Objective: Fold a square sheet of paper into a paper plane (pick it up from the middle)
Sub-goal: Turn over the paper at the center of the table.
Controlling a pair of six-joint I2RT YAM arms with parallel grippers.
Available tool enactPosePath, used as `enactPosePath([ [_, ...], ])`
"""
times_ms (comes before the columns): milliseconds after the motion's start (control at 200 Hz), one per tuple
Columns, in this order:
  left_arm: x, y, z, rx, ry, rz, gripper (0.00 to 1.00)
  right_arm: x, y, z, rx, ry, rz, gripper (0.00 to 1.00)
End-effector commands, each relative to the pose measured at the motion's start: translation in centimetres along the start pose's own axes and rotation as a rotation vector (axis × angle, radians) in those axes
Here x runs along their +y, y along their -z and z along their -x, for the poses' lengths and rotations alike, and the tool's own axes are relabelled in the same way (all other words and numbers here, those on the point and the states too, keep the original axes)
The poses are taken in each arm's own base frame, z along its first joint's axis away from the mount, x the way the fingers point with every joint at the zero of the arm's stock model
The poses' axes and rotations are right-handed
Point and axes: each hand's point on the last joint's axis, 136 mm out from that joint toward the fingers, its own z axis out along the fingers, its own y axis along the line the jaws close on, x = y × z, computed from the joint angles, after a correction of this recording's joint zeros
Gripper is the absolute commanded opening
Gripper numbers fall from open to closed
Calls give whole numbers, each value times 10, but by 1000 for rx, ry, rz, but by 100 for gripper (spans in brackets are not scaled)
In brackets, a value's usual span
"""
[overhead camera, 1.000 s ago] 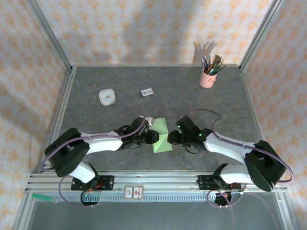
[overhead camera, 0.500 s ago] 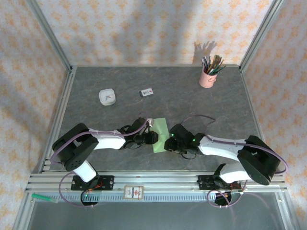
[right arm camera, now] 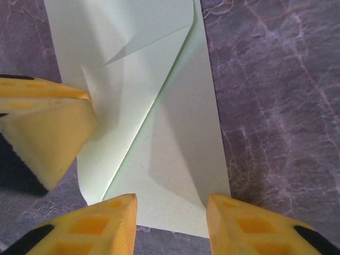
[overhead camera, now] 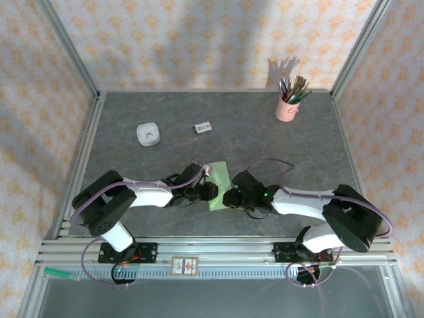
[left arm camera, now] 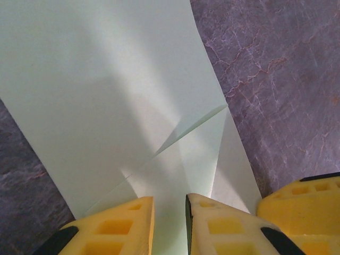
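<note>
1. Presently the sheet of paper (overhead camera: 218,185), pale green and partly folded into diagonal flaps, lies flat on the tabletop (overhead camera: 298,156). It is well apart from the pink pencil cup (overhead camera: 287,109), nearer the arm bases.
2. The left end effector (left arm camera: 170,204) rests on the sheet's side away from the cup. Its fingers are nearly together with paper in the slit, and it cannot be told whether they pinch or only press.
3. The right end effector (right arm camera: 170,203), on the cup side, is released and straddles the sheet's edge.
4. The step is probably sharpening a crease. One end effector should pin the layers while the other presses along the fold, low and slow, so the thin paper neither skids nor buckles.
</note>
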Motion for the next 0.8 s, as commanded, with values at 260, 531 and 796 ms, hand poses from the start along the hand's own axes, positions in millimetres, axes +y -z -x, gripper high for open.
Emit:
enactPosePath([
  [260, 15, -3, -7, 17, -7, 41, 25, -9, 12, 0, -19, 10, -55, 40],
  [531, 16, -2, -8, 23, -9, 42, 24, -17, 1, -2, -8, 7, -82, 40],
  [796, 16, -2, -8, 23, -10, 43, 24, 1, -6, 6, -26, 49, -23, 41],
])
